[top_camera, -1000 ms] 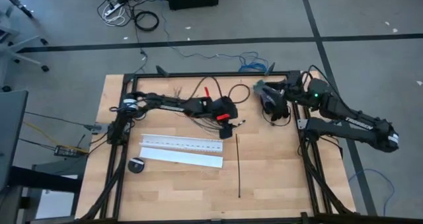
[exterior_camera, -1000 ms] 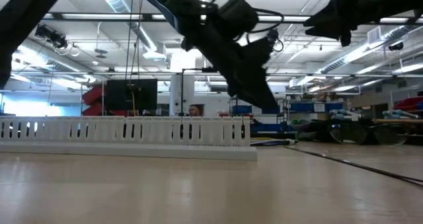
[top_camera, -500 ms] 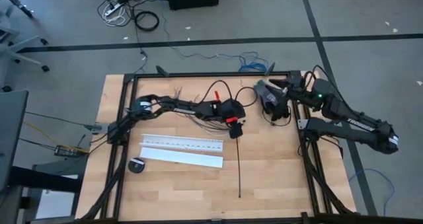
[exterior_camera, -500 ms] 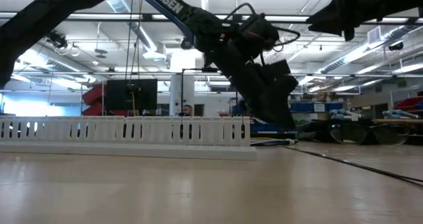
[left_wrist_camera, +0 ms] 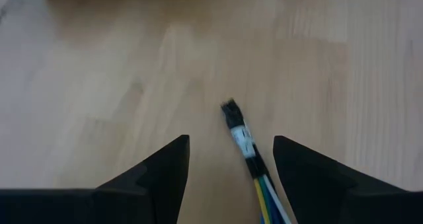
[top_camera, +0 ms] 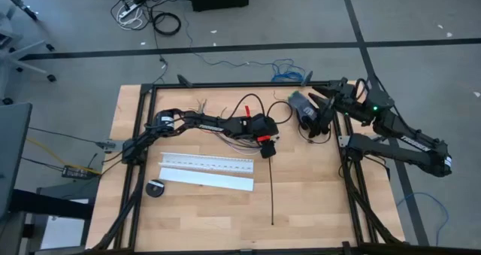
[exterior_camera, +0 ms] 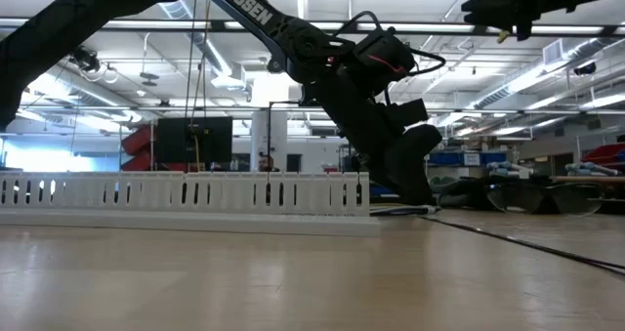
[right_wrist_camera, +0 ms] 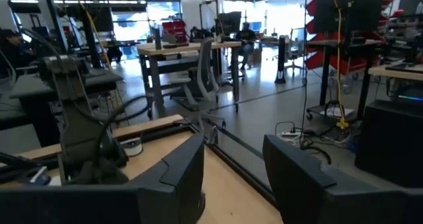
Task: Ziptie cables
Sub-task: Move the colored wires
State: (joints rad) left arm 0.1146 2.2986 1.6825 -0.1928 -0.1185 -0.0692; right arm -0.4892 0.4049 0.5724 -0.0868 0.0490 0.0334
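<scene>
The left hand (top_camera: 268, 147) is hovering open just above the ziptie's (top_camera: 271, 191) near end, cables (left_wrist_camera: 254, 168) lying between its fingers; the right hand (top_camera: 310, 103), open, is hanging high at the table's back right.

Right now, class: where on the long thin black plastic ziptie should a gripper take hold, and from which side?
Grip the long thin black plastic ziptie near its end by the open left gripper, coming from above with fingers across its width: it lies flat and straight on bare wooden table.

Pale wooden table (top_camera: 316, 195), smooth matt finish
</scene>
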